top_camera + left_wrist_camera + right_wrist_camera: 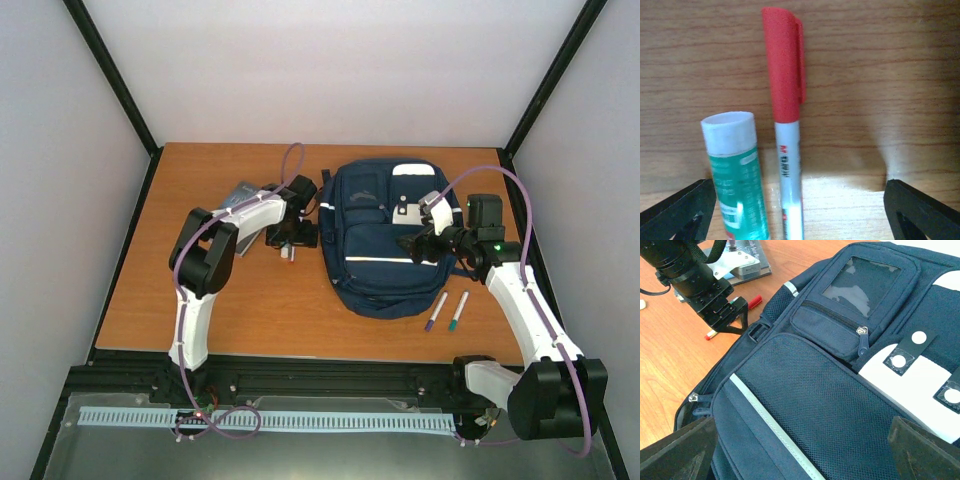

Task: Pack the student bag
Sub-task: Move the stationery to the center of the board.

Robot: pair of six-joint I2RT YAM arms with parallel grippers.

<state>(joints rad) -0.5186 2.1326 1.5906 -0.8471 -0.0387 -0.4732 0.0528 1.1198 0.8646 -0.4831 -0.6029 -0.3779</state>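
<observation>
1. The left claw [800, 212] is wide open and holds nothing. It hangs low over the brown wooden table [250, 310].
2. Between its fingers lie a white marker pen with a red cap [786, 90] and a green glue stick with a white cap [734, 165]. The marker lies near the middle of the claw. The glue stick lies just beside the finger at the left edge of the wrist view.
3. I think the step is to pick up the marker. If the claw closes here, that finger would probably push the glue stick against the marker. It is better to move the claw sideways first, so the glue stick stays outside.
4. Lower the claw until the fingers are beside the white barrel, then close slowly, because a round pen may roll.
5. The large navy blue fabric backpack [375, 240] lies flat, near the right side of this claw. The right claw [800, 450] is directly above it, also wide open and empty.
6. The pocket zippers under the right claw look closed, so one probably must be opened first.
</observation>
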